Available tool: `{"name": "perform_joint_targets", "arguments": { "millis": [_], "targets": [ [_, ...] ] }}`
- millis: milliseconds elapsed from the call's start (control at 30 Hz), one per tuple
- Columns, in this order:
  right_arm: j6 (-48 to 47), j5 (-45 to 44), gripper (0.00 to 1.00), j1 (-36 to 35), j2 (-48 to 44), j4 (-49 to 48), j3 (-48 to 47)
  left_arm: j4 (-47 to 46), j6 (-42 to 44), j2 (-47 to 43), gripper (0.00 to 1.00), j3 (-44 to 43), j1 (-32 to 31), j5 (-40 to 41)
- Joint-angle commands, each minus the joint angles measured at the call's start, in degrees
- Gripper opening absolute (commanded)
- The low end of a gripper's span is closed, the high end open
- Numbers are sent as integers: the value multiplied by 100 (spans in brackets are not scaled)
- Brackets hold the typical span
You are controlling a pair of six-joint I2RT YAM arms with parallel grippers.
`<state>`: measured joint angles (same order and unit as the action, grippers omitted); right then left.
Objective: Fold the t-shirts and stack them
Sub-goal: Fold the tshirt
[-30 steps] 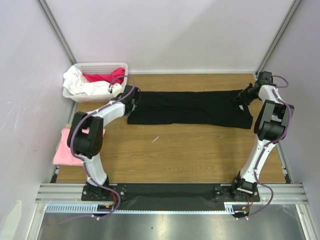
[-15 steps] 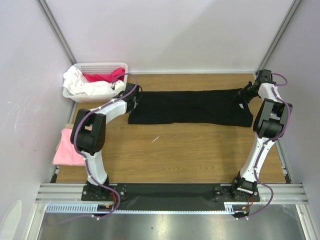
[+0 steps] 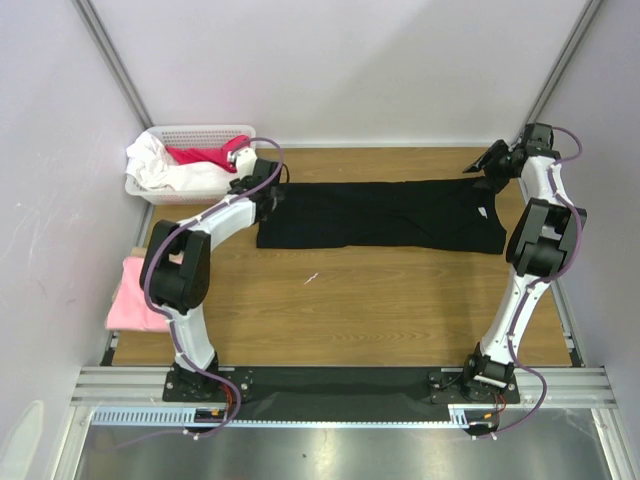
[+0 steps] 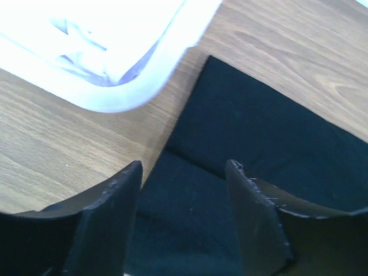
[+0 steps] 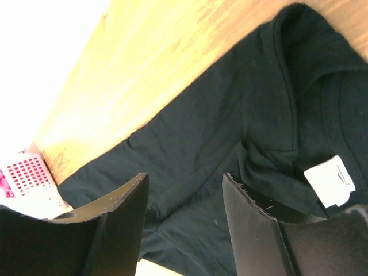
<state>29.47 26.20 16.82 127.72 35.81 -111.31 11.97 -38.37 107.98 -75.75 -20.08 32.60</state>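
Top view and both wrist views, with the black t-shirt (image 3: 380,213) as the reference. It lies flat on the wooden table (image 3: 350,310) as a long band folded lengthwise, running side to side.

Change over the last second: the left gripper (image 4: 183,167) and the right gripper (image 5: 184,177) were pinched on the shirt's two ends. Both have now let go and risen. The fingers of each stand spread, with nothing between them but the dark cloth below. The right gripper hangs over the shirt's right end. The left one hangs over the shirt's left end. The cloth itself has barely shifted.

A white label (image 5: 330,180) shows inside the collar at the shirt's right end.

Just beyond the shirt's left end stands a white basket (image 3: 200,132) holding white and red cloth (its pale rim fills the top of the left wrist view). The pink t-shirt (image 3: 130,300) lies well to the near left of the black one, partly off the table's edge.

Pale walls (image 3: 330,70) enclose the table behind and beside the shirt. A metal rail (image 3: 340,385) carrying the arm bases runs along the near side.
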Motion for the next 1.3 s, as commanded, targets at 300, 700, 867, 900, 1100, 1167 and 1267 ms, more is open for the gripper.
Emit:
{"name": "perform_joint_targets", "arguments": {
  "millis": [300,700,867,900,1100,1167,1267],
  "targets": [
    [269,-1020,67,548,-2540,181,2568,403,-460,-2026,77,1710,-330,-781],
    [436,-1574,63,1069,-3157,-381,4432,201,-1049,-1799,72,2178,-251,-1432],
    [445,-1609,57,1060,-2920,-672,4530,122,-1173,-1807,71,2318,-76,-1520],
    [454,-1635,57,1060,-2885,-689,4530,113,-1199,-1825,70,2336,-58,-1528],
    [436,-1679,50,1052,-2568,-830,4486,130,-1173,-1790,69,2336,-5,-1529],
    [454,-1688,47,1034,-2498,-874,4460,139,-1181,-1763,68,2345,12,-1555],
    [436,-1723,44,999,-2428,-918,4442,148,-1182,-1746,67,2354,21,-1572]
  ]
}}
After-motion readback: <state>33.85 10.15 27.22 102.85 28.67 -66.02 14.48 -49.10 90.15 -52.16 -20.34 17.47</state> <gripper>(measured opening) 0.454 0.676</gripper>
